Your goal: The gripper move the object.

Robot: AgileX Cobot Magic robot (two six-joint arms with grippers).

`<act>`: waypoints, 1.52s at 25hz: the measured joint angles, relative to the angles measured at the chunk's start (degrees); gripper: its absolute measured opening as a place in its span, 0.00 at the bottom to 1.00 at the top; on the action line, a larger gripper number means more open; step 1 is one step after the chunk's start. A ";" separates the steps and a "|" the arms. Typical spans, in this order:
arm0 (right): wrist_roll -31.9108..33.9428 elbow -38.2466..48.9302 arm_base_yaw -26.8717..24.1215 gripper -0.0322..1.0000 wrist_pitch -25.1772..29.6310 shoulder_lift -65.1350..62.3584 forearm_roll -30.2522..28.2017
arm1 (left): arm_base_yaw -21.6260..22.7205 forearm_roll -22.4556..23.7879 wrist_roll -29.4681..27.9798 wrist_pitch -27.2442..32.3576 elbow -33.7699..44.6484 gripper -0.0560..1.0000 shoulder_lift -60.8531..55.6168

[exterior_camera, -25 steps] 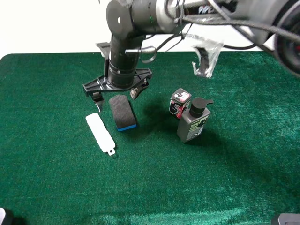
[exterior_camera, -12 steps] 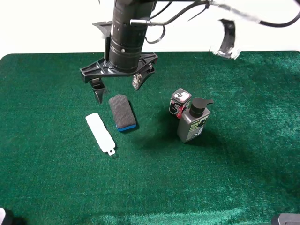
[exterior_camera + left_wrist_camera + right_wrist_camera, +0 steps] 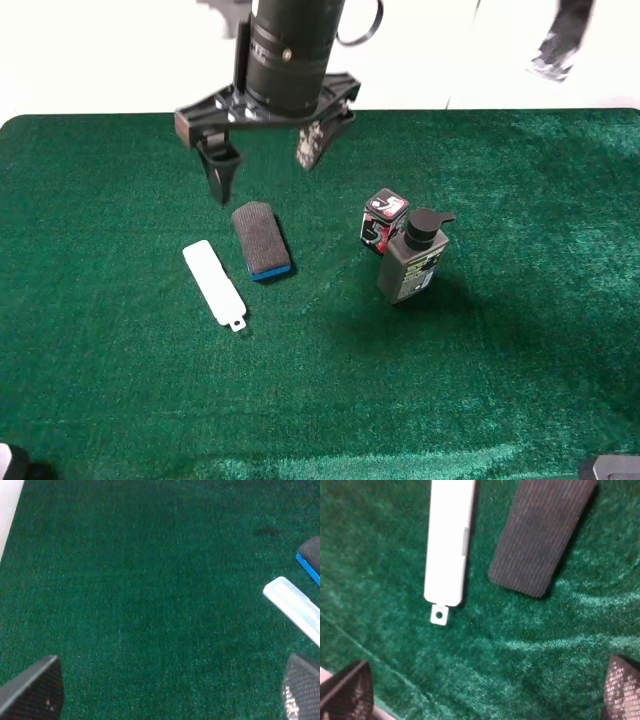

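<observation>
The eraser (image 3: 262,241) lies flat on the green table (image 3: 500,380), just beside the white strip (image 3: 214,283), with the right pincer (image 3: 265,158) spread wide in the air above it and holding nothing. It looks small, light and a bit soft on its dark top, so its long sides seem best to pinch. The gray pump bottle (image 3: 411,258) stands shut, and I cannot tell what is inside.
</observation>
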 joint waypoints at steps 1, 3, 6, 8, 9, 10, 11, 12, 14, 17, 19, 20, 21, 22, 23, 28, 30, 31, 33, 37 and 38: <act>-0.05 0.00 0.00 0.70 0.02 -0.86 0.00 | 0.00 0.00 0.00 0.00 0.00 0.89 0.00; -0.18 0.00 0.00 0.70 0.07 -2.49 -0.06 | 0.00 0.00 0.00 0.00 0.00 0.89 0.00; -0.18 0.00 0.00 0.70 0.13 -5.27 -0.38 | 0.00 0.00 0.00 0.00 0.00 0.89 0.00; -0.18 0.00 0.00 0.70 0.13 -6.91 -0.71 | 0.00 0.00 0.00 0.00 0.00 0.89 0.00; -0.18 0.14 0.00 0.70 0.19 -7.78 -0.86 | 0.00 0.00 0.00 0.00 0.00 0.89 0.00; -0.18 0.37 0.00 0.70 0.14 -8.73 -1.06 | 0.00 0.00 0.00 0.00 0.00 0.89 0.00; -0.18 0.72 0.00 0.70 0.14 -9.54 -1.12 | 0.00 0.00 0.00 0.00 0.00 0.89 0.00; -0.18 1.38 0.00 0.70 0.20 -10.56 -1.22 | 0.00 0.00 0.00 0.00 0.00 0.89 0.00; -0.18 1.99 0.00 0.70 0.20 -11.38 -1.29 | 0.00 0.00 0.00 0.00 0.00 0.89 0.00; -0.18 4.90 0.00 0.70 0.20 -14.82 -1.95 | 0.00 0.00 0.00 0.00 0.00 0.89 0.00; -0.18 6.52 0.00 0.70 0.20 -17.11 -2.98 | 0.00 0.00 0.00 0.00 0.00 0.89 0.00; -0.18 7.73 0.00 0.70 0.20 -18.50 -3.84 | 0.00 0.00 0.00 0.00 0.00 0.89 0.00; -0.18 8.81 0.00 0.70 0.20 -19.96 -4.41 | 0.00 0.00 0.00 0.00 0.00 0.89 0.00; -0.18 9.69 0.00 0.70 0.27 -21.40 -5.09 | 0.00 0.00 0.00 0.00 0.00 0.89 0.00; -0.18 10.67 0.00 0.70 0.27 -22.61 -5.62 | 0.00 0.00 0.00 0.00 0.00 0.89 0.00; -0.18 16.11 0.00 0.70 0.27 -29.56 -6.92 | 0.00 0.00 0.00 0.00 0.00 0.89 0.00; -0.18 18.51 0.00 0.70 0.27 -32.33 -7.40 | 0.00 0.00 0.00 0.00 0.00 0.89 0.00; -0.18 19.83 0.00 0.70 0.27 -33.93 -7.68 | 0.00 0.00 0.00 0.00 0.00 0.89 0.00; -0.18 22.26 0.00 0.70 0.32 -36.87 -8.10 | 0.00 0.00 0.00 0.00 0.00 0.89 0.00; -0.18 27.16 0.00 0.70 0.32 -43.03 -8.74 | 0.00 0.00 0.00 0.00 0.00 0.89 0.00; -0.18 28.44 0.01 0.70 0.32 -44.62 -9.16 | 0.00 0.00 0.00 0.00 0.00 0.89 0.00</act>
